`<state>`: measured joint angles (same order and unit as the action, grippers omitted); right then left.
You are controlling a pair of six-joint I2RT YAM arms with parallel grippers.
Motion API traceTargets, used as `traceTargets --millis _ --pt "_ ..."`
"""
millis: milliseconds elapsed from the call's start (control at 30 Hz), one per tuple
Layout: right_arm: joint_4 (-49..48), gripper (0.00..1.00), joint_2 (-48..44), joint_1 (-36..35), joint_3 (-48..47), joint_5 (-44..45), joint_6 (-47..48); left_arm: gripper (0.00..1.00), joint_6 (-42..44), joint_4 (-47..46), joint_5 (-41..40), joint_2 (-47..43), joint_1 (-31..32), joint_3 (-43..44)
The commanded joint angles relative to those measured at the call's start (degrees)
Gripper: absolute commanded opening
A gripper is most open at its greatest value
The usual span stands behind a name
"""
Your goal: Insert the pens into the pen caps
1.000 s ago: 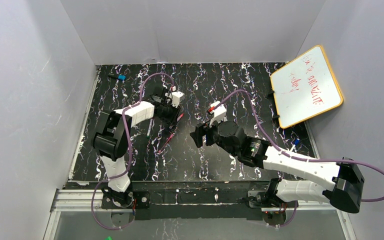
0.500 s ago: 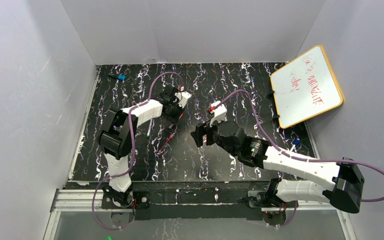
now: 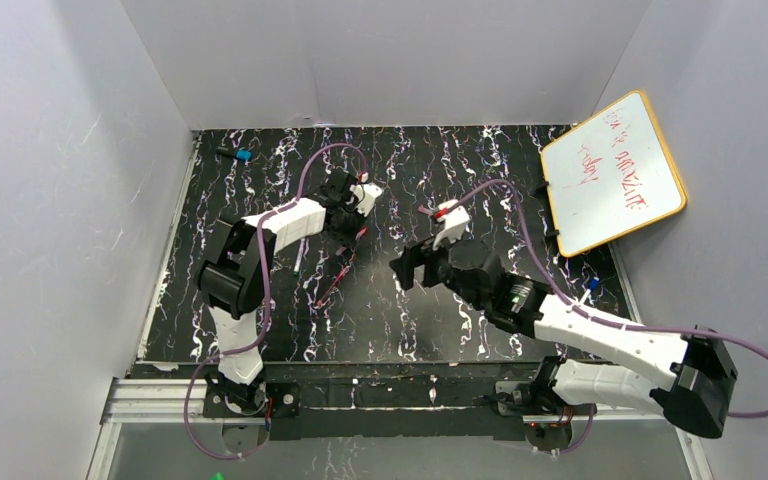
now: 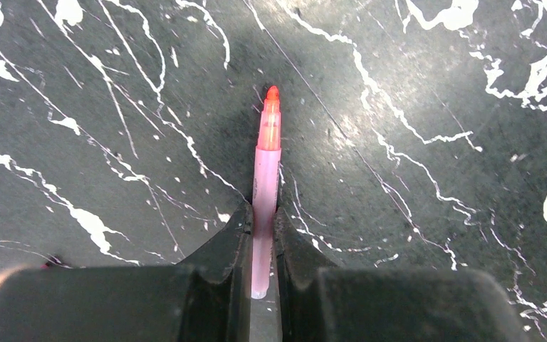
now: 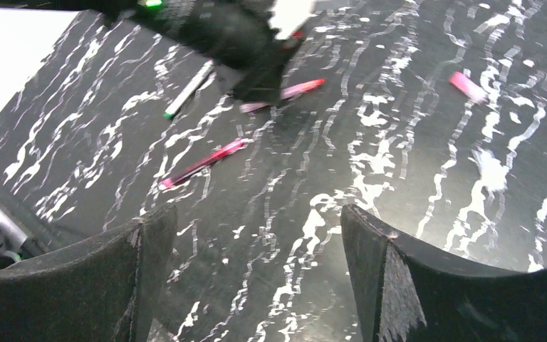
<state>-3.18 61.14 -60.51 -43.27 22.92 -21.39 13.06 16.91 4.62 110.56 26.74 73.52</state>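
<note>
Reaching low, left pincer (image 4: 262, 215) clamps a pink pen (image 4: 266, 160); right pincer (image 5: 258, 214) hovers agape.

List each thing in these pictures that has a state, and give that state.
Left pincer, shut on the pink pen.
Pink pen, gripped, tip uncapped.
Right pincer, open, empty.
Magenta pen, lying loose on the table.
White pen, lying loose on the table.
Pink cap, lying loose, no pen in it.
Whiteboard, tilted, written on.

Robot lab cell: white enclosure walls (image 3: 390, 60), black marbled tabletop (image 3: 410, 335)
</note>
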Motion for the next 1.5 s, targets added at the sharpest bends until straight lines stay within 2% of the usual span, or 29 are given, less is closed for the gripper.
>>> traceTargets --millis 0,133,200,300,500,700,900,1333,1467 --pt "-4.47 0.92 -4.85 9.64 4.84 -8.57 -7.41 0.00 -0.77 6.17 6.68 -3.98 -0.44 -1.04" --pt "-15.65 0.93 -7.42 20.38 10.41 -25.51 -12.71 0.00 -2.97 2.99 16.75 -11.11 -0.64 -2.96" --pt "-21.29 0.93 -6.55 22.85 11.85 -32.55 -15.01 0.00 -4.96 0.03 24.09 -15.47 -0.64 -4.59" --pt "-27.37 0.93 -3.27 23.91 11.90 -36.97 -16.93 0.00 -8.47 -4.23 30.54 -20.12 -0.64 -6.24" --pt "-35.79 0.91 2.50 23.98 10.28 -40.00 -19.39 0.00 -10.86 -5.52 33.54 -24.63 -0.64 -6.36" --pt "-36.21 0.88 5.40 23.97 8.02 -39.77 -19.13 0.00 -13.94 -7.45 39.71 -26.60 -0.64 -7.58" --pt "-39.80 0.76 7.09 23.96 7.40 -40.48 -19.44 0.00 -17.48 -11.41 43.23 -29.42 -0.64 -9.00" --pt "-44.14 0.59 10.62 23.99 5.97 -40.15 -20.60 0.00 -20.53 -13.56 45.71 -33.31 -0.64 -9.05" --pt "-46.04 0.57 11.09 23.96 5.72 -40.88 -20.95 0.00 -20.53 -13.93 45.79 -33.40 -0.64 -10.35"
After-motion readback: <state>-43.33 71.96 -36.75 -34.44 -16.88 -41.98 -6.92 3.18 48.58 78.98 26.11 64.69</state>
